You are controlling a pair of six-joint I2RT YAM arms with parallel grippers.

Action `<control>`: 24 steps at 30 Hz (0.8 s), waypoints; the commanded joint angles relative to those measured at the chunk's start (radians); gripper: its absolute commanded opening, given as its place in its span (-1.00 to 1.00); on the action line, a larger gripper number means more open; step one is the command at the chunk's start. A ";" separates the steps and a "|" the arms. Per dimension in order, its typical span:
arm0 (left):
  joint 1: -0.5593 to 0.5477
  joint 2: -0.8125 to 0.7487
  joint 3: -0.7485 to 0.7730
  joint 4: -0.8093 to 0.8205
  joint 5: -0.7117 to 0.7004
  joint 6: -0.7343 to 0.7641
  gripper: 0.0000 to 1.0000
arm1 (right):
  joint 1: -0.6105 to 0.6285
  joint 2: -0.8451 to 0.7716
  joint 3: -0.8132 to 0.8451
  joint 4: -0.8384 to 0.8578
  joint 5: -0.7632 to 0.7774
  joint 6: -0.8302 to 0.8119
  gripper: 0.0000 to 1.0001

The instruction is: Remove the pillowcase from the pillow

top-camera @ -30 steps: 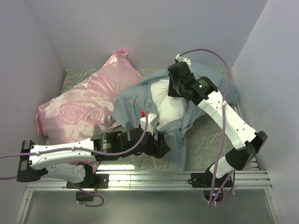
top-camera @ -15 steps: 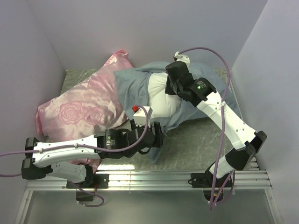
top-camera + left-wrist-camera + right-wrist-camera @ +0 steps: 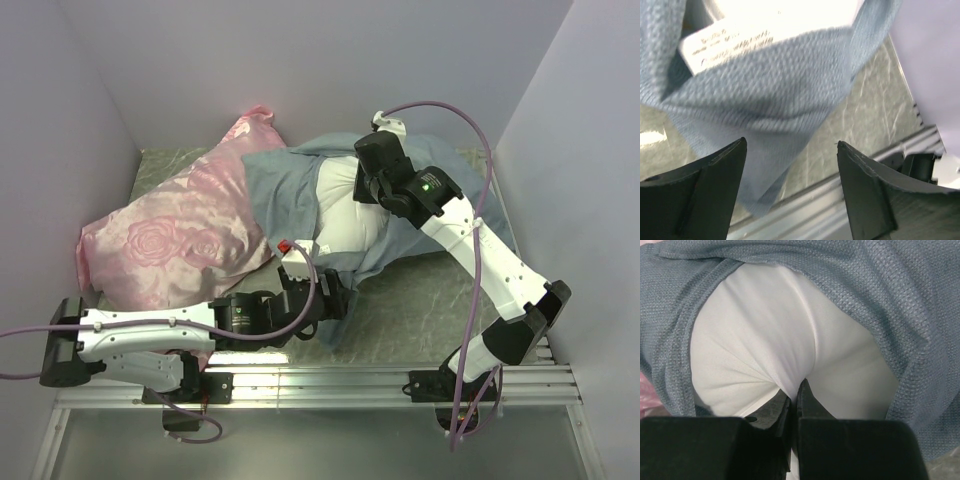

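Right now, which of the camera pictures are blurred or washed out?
Left wrist view: the small white tag is blurred and blown out, and the grey-blue woven pillowcase is soft. Right wrist view: sharp weave, the plump white pillow evenly lit, the right pincer dark. Top view: even light, sheen on the pink rose-patterned satin pillow.

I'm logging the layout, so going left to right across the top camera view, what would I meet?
pink satin pillow → white pillow → right arm's elbow
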 commanded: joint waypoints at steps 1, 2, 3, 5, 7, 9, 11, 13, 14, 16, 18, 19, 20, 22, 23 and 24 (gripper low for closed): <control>-0.007 0.007 -0.035 0.147 -0.091 -0.003 0.52 | 0.009 -0.031 0.046 0.121 0.024 0.029 -1.00; -0.007 0.000 -0.055 0.188 -0.078 0.010 0.31 | 0.009 -0.029 0.046 0.119 0.026 0.029 -1.00; -0.007 -0.010 -0.072 0.227 -0.072 0.013 0.16 | 0.009 -0.028 0.052 0.118 0.027 0.026 -1.00; -0.007 -0.002 -0.095 0.210 -0.071 -0.012 -0.42 | 0.009 -0.025 0.060 0.113 0.029 0.022 -1.00; -0.007 0.019 -0.115 0.180 -0.059 -0.056 -0.99 | 0.011 -0.019 0.086 0.099 0.032 0.013 -1.00; -0.016 0.029 -0.144 0.182 -0.029 -0.108 -0.99 | 0.006 -0.009 0.133 0.085 0.039 0.004 -1.00; -0.037 0.024 -0.214 0.195 -0.021 -0.159 -0.99 | -0.004 0.007 0.173 0.056 0.044 -0.004 -1.00; -0.047 0.010 -0.294 0.192 -0.018 -0.257 -0.99 | -0.017 0.015 0.230 0.039 0.047 -0.013 -1.00; -0.051 0.006 -0.323 0.201 -0.012 -0.288 -0.99 | -0.030 0.015 0.244 0.029 0.049 -0.014 -1.00; -0.053 -0.013 -0.404 0.225 0.013 -0.366 -0.99 | -0.049 0.014 0.282 0.015 0.037 -0.017 -1.00; -0.056 -0.023 -0.444 0.245 0.022 -0.433 -0.99 | -0.072 0.011 0.320 0.006 0.020 -0.017 -1.00; -0.057 -0.025 -0.466 0.250 0.022 -0.447 -0.99 | -0.077 0.009 0.330 -0.005 0.015 -0.017 -1.00; -0.060 -0.027 -0.472 0.250 0.021 -0.460 -0.99 | -0.080 0.008 0.339 -0.008 0.015 -0.016 -1.00; -0.061 -0.025 -0.475 0.235 0.019 -0.492 -0.99 | -0.081 -0.012 0.330 -0.013 0.013 -0.013 -1.00; -0.061 -0.027 -0.472 0.235 0.016 -0.490 -0.99 | -0.080 -0.023 0.313 0.001 0.009 -0.011 -1.00; -0.061 -0.028 -0.466 0.232 0.014 -0.471 -0.99 | -0.081 -0.058 0.255 0.010 0.003 -0.005 -1.00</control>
